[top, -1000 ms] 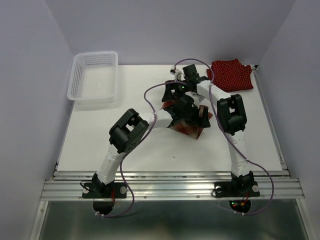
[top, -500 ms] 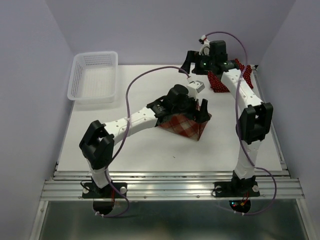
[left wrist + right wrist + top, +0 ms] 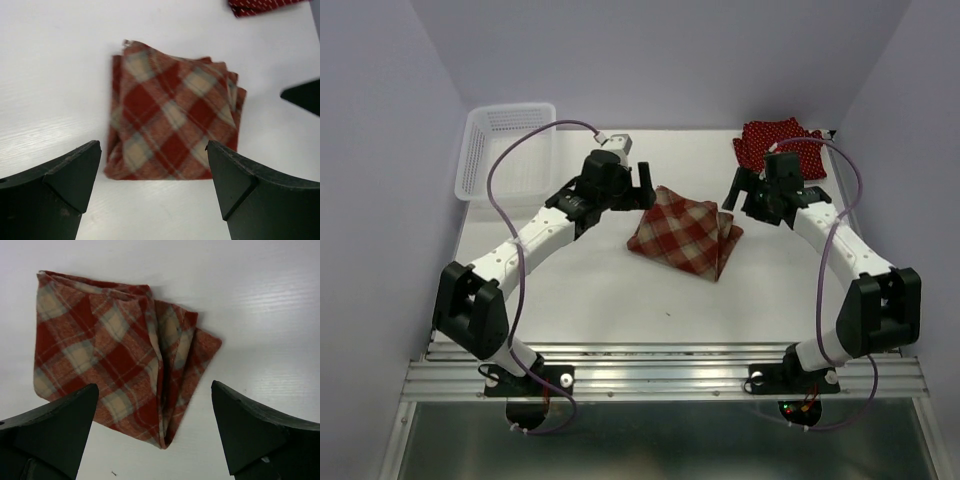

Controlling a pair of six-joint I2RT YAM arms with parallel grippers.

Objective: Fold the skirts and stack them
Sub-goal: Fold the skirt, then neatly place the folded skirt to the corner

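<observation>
We see the plaid skirt (image 3: 685,232) lying folded into a rough square at the middle of the worktop (image 3: 580,290), its layered edges fanning loose along the right side. Our left pincer (image 3: 154,150) and right pincer (image 3: 154,389) both hover above it, jaws spread wide and holding nothing. The dotted red skirts (image 3: 782,148) sit bunched in the far right corner, well apart from the plaid one; we cannot tell how many lie there.

As we judge it, a pincer reaching into that heap may catch only a top layer, so the cloth comes up twisted. An arm sweeping low over the plaid fold could snag its loose edges and undo it. Stacking on that uneven side may tip the pile.
</observation>
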